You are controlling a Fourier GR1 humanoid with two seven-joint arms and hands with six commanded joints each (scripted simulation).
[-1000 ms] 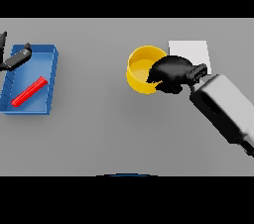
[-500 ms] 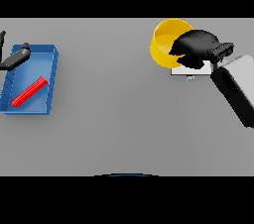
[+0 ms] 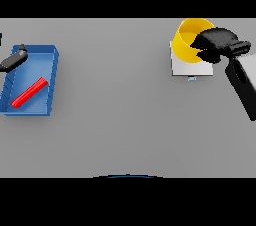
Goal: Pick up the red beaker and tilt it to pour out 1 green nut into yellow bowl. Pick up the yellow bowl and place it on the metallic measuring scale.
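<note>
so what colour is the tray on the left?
Blue tray, seen in the head view.

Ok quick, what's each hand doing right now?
Left hand: at the blue tray's edge, fingers cannot be told.
Right hand: closed on the yellow bowl.

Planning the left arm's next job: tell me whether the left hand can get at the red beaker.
Probably yes: the left hand sits at the blue tray's edge, and the red beaker lies uncovered inside.

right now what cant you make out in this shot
- Inside of the yellow bowl, head view: tilted, right robot hand covers its opening, so any nut is unseen.
- Scale: top partly hidden by the bowl.
- Left robot hand: cut off by the left edge.
</note>
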